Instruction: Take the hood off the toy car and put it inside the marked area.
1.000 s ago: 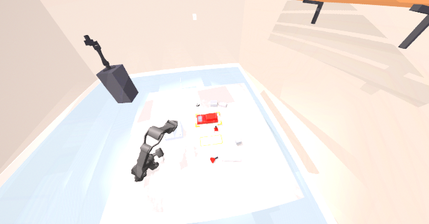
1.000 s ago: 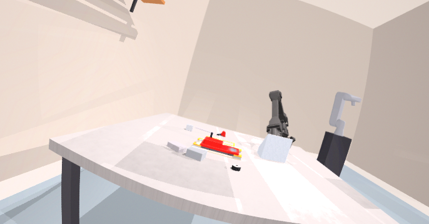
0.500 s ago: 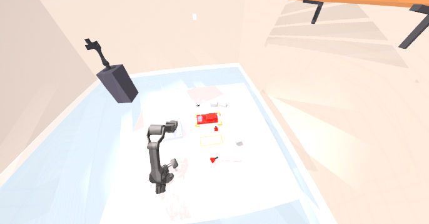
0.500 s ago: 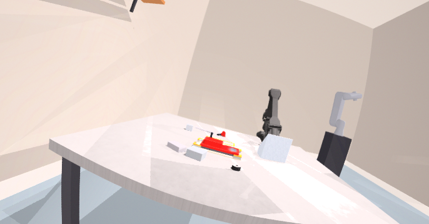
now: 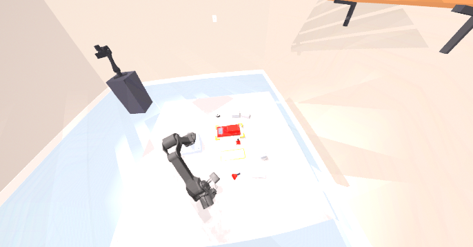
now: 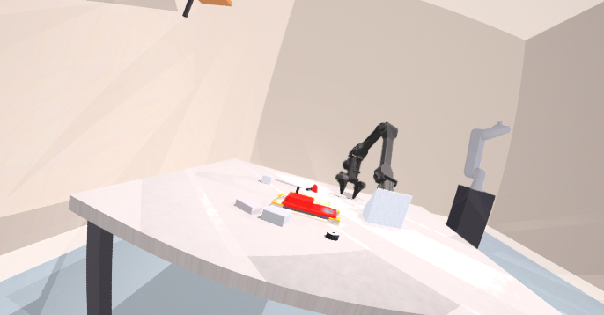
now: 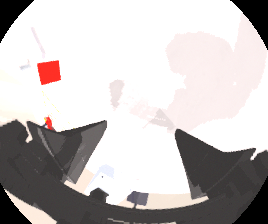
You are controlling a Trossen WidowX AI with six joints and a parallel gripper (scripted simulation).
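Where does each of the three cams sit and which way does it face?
Top: high up, looking steeply down on the table; whole arm shows.
Exterior: low beyond the table's far side, facing the arm; gripper hangs open, holding nothing.
Wrist: on the gripper, looking down at the tabletop; both dark fingers frame it.
Shared: the red toy car shows in top and exterior views.
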